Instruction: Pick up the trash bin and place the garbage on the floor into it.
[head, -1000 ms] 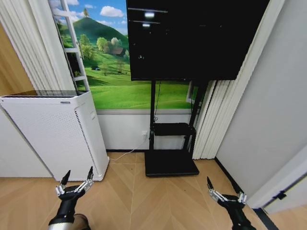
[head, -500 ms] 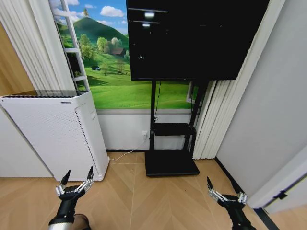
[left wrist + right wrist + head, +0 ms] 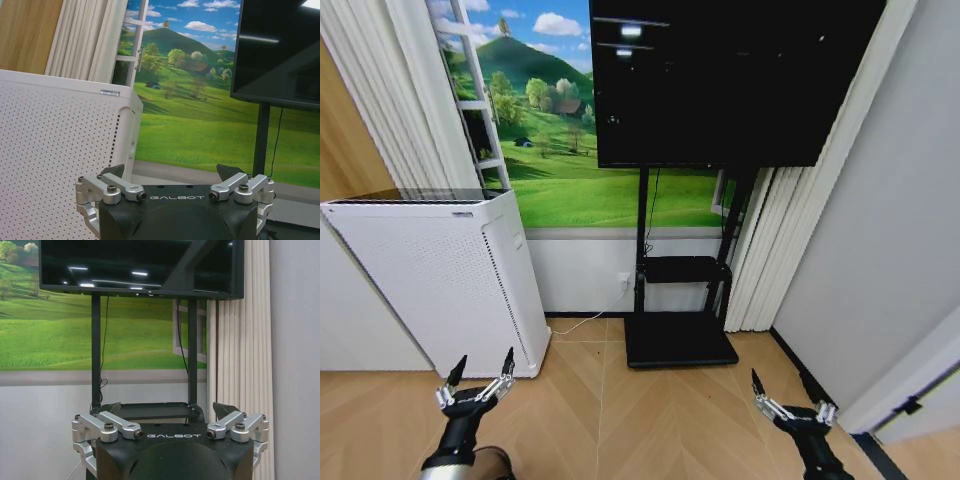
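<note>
The left gripper (image 3: 478,377) was held low over the herringbone parquet floor (image 3: 620,420), in front of the white perforated appliance (image 3: 440,280), its fingers spread apart with nothing between them. The right gripper (image 3: 788,398) was held at a similar height near the pale wall (image 3: 890,230), fingers likewise apart and empty. A large black screen (image 3: 730,80) on a wheeled stand (image 3: 680,340) was seen ahead, before a green landscape mural (image 3: 560,150). No position could be given for the trash bin or the garbage.

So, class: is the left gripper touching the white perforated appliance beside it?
Apart. In the head view, the open left gripper overlaps the lower front of the white appliance but is held clear of it.
</note>
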### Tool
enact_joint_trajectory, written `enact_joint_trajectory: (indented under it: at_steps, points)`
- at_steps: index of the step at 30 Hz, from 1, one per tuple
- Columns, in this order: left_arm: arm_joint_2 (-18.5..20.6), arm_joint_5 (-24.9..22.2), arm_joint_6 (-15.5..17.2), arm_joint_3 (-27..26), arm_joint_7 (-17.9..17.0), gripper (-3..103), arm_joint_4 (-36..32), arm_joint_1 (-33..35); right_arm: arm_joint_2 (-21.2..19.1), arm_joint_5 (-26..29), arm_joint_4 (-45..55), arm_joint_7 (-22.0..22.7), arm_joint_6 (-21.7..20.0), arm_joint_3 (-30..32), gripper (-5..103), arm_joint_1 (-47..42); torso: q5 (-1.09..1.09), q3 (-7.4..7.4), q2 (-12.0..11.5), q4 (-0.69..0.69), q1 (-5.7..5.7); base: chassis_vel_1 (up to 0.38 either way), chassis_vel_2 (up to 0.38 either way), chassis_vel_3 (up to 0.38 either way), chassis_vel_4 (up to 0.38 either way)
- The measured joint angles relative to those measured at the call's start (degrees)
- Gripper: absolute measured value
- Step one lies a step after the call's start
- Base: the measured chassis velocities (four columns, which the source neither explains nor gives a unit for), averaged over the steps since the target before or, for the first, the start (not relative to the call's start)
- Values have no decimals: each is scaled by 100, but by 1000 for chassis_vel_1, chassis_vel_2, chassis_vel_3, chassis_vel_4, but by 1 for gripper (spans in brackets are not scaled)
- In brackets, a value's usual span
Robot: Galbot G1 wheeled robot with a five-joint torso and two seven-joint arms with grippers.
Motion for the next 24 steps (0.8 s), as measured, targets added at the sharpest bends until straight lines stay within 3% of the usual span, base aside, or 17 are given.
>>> enact_joint_trajectory:
  at_steps: [15,24]
  points:
    - [2,0,0,-2,-1,100,1,0,1,0,0,0,0,-1,100,0,-6,-4,-5,-3,-3,169,169,-158,-167]
    - [0,0,0,1,0,100,1,0,-1,0,0,0,1,1,100,1,0,-4,-8,-1,-4,15,3,-6,-10]
